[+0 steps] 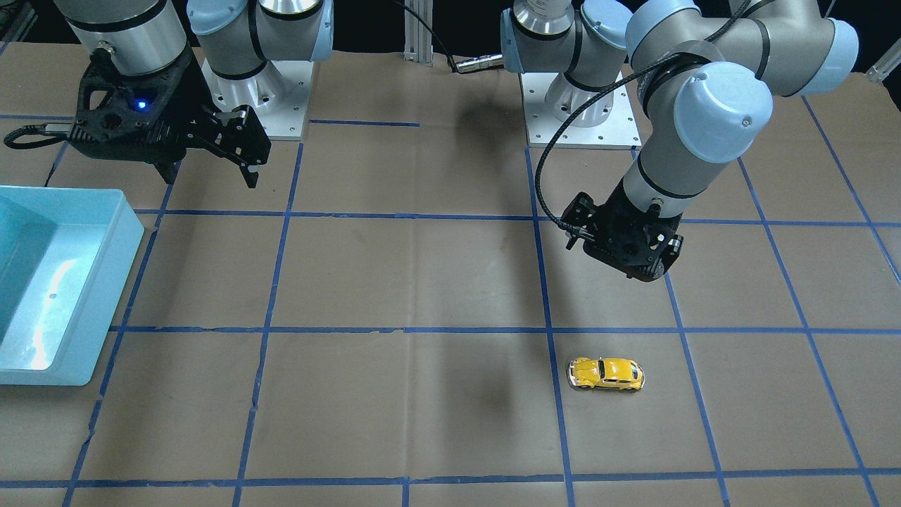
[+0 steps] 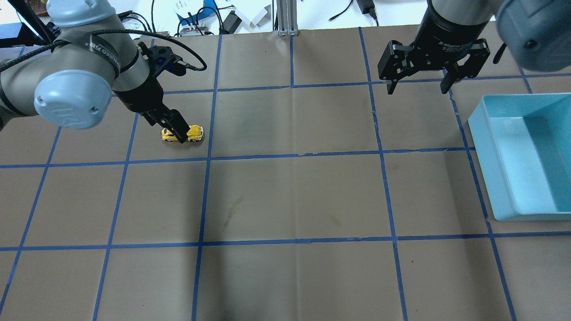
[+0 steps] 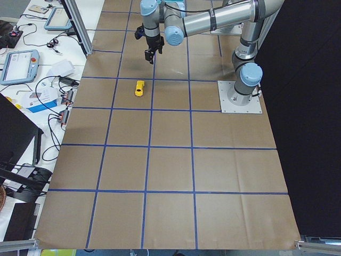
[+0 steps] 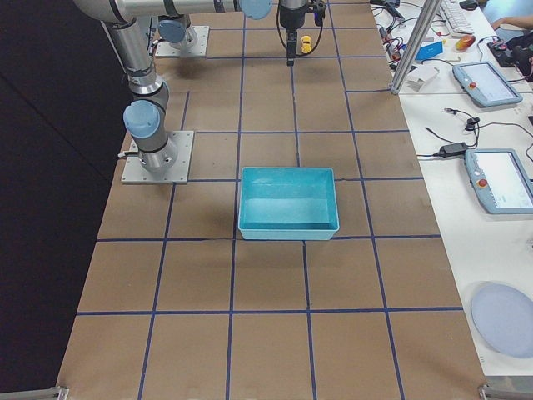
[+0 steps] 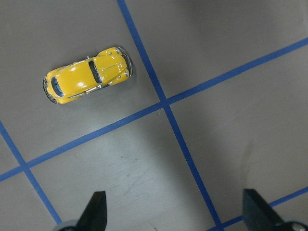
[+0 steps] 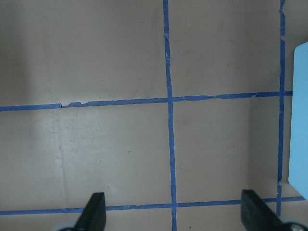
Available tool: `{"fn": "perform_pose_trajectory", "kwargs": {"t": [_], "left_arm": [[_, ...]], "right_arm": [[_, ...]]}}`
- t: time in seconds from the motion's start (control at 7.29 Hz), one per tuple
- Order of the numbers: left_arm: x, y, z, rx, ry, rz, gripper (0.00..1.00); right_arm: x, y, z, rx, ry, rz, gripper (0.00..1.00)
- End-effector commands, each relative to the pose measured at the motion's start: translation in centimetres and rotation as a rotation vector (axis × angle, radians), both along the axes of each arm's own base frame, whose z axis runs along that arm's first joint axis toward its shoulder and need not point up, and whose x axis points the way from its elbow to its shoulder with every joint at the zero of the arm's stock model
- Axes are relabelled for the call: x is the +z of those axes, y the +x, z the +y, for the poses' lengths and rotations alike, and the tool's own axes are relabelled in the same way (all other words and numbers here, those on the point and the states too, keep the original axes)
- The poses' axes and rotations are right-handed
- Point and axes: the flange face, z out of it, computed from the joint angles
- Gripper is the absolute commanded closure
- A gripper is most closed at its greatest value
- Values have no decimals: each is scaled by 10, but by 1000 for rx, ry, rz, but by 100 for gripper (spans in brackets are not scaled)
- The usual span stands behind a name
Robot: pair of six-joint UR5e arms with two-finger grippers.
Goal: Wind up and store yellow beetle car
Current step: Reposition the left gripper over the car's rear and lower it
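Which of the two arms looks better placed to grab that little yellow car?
The left arm. Its open left gripper hangs close to the yellow beetle car, on the same side of the table. The right gripper, also open, is far across the table, near the blue bin.

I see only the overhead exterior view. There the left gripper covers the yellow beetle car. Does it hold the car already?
Observer: No. In the front-facing view the yellow beetle car lies alone on the table, and nothing touches it.
Operator: Is the left gripper open, then?
Observer: Yes. The left wrist view shows the left gripper open, with its fingers wide apart. The car is ahead of them, not between them.
Operator: How does the car lie?
Observer: It stands on its wheels, roof up, close beside a blue tape line but not on it.
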Motion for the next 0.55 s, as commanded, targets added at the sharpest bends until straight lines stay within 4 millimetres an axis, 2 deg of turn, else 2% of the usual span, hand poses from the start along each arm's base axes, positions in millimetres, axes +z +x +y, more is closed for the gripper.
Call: {"fn": "perform_pose_trajectory", "kwargs": {"t": [0.0,0.14,0.27,0.41], "left_arm": [[0,7,-8,-352,-48,-26,0],[-2,10,-12,-509,-55,-39,0],[-8,18,-16,-547,-26,-86,0],[-16,28,-27,-658,17,-163,0]], "right_arm": [[0,0,0,-1,0,0,0],[0,0,0,-1,0,0,0],[0,0,0,-1,0,0,0],[0,-1,0,-2,0,0,0]]}}
